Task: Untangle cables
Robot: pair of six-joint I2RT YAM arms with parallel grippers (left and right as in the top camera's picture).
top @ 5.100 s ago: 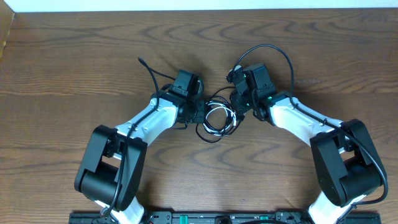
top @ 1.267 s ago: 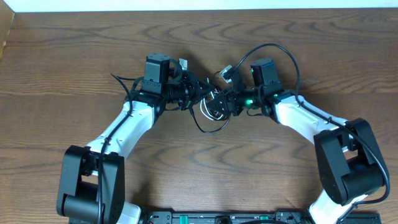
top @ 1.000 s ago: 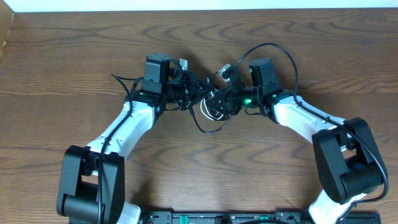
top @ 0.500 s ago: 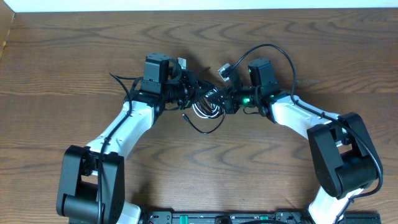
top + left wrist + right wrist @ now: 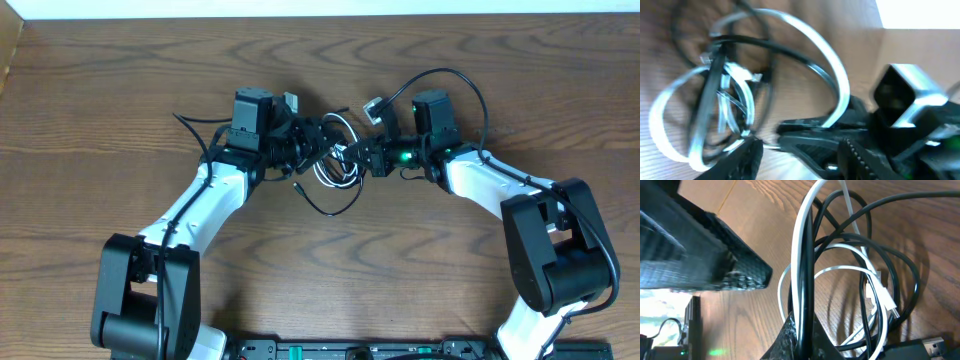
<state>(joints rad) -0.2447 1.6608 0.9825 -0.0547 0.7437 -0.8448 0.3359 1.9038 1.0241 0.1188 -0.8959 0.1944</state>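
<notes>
The cables [image 5: 335,160], one black and one white, form a looped bundle just above the wooden table between my two grippers. My right gripper [image 5: 362,158] is shut on a white strand and a black strand side by side [image 5: 804,305]; the other loops [image 5: 865,280] hang beyond it. My left gripper [image 5: 308,152] is at the bundle's left side, its fingers [image 5: 747,160] apart, and the right gripper's tip reaches into that gap. White loops [image 5: 835,75] arc in front of it. A black tail with a plug [image 5: 298,186] trails toward the front.
The right arm's thick black wire [image 5: 445,75] arches over behind its wrist. Both arms reach in from the table's front edge, elbows out to the sides. The table's [image 5: 100,120] far edge runs along the top, with a box corner [image 5: 8,50] at far left.
My right gripper has shut on the strands and drawn slightly right. My left gripper has opened. The bundle has shifted up and left and stretched out.
</notes>
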